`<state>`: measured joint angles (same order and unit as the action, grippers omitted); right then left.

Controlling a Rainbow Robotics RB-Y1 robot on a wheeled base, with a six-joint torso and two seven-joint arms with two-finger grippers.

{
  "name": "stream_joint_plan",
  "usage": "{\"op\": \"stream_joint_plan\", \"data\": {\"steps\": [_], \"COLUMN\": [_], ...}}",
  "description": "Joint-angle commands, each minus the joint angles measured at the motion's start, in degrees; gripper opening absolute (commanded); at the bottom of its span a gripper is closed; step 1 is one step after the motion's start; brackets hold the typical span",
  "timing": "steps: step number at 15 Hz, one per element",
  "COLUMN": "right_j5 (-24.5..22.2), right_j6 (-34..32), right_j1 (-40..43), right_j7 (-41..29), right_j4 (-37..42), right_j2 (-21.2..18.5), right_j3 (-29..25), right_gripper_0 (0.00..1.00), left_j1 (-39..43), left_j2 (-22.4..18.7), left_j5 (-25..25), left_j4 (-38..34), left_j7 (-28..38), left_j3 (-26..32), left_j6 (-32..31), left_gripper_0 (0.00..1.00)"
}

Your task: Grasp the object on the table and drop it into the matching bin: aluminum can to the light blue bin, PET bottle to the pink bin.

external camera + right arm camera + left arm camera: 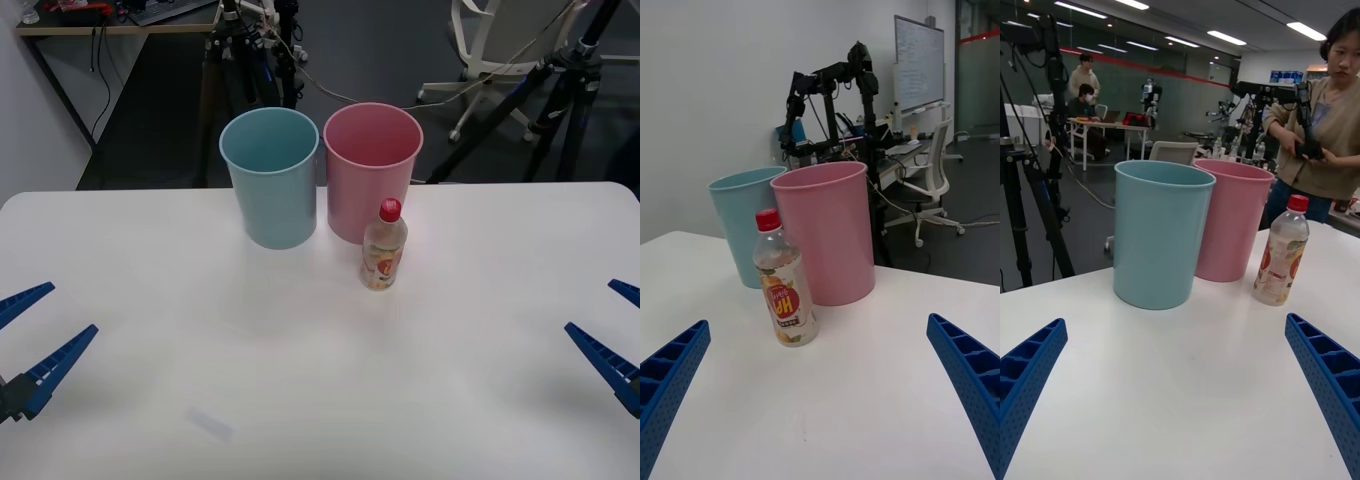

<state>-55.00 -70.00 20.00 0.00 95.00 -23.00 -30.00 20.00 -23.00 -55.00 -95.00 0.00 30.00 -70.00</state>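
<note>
A small clear PET bottle (384, 246) (785, 291) (1281, 252) with a red cap and orange-yellow label stands upright on the white table (320, 380), just in front of the pink bin (372, 170) (826, 229) (1233, 216). The light blue bin (271, 176) (739, 217) (1160, 232) stands beside the pink one, on its left in the front view. My left gripper (25, 335) (1176, 405) is open at the table's near left edge, my right gripper (615, 335) (820, 390) open at the near right edge. Both are far from the bottle and hold nothing.
Behind the table stand dark tripods (560, 90) and a white office chair (495, 45) on a dark floor. A desk (110, 20) sits at the far left. White tabletop stretches between my grippers and the bins.
</note>
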Motion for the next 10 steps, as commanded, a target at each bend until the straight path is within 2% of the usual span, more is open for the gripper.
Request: {"op": "stream_joint_plan", "data": {"steps": [1,7,10], "right_j5": [0.3,0.7,2.0], "right_j6": [-0.2,-2.3,-2.3], "right_j1": [-0.9,-0.3,2.0], "right_j7": [0.0,1.4,11.3], "right_j4": [-0.3,0.1,0.0], "right_j2": [1.0,1.4,0.3], "right_j3": [-0.2,-0.1,2.8], "right_gripper_0": [1.0,1.0,1.0], "left_j1": [0.0,0.0,0.0], "left_j2": [0.0,0.0,0.0], "left_j5": [0.0,0.0,0.0], "left_j4": [0.0,0.0,0.0], "left_j7": [0.0,0.0,0.0], "left_j3": [0.0,0.0,0.0], "left_j6": [0.0,0.0,0.0], "left_gripper_0": [1.0,1.0,1.0]}}
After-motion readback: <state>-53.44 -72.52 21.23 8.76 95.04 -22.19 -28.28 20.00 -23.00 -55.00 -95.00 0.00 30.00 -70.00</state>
